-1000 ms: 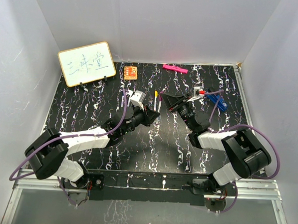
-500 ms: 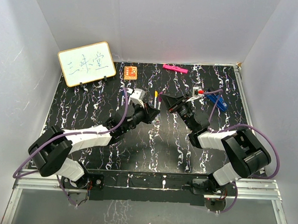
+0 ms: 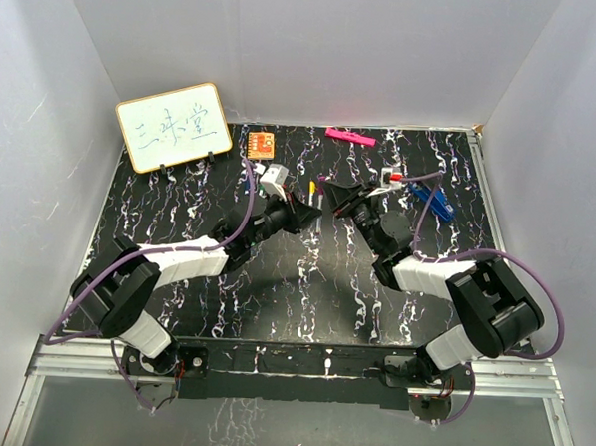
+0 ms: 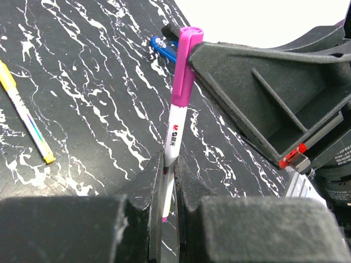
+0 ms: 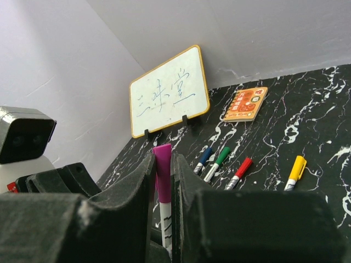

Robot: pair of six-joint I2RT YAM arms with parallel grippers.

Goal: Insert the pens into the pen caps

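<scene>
The pen (image 4: 171, 137) had a white body and a pink cap (image 4: 184, 60) on top. The left fingers (image 4: 143, 183) pinched its bottom, and the right fingers (image 5: 143, 186) squeezed the cap

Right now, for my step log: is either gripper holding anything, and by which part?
Both hold one pen: the left gripper clamps its white barrel, the right gripper clamps the magenta cap on it.
</scene>
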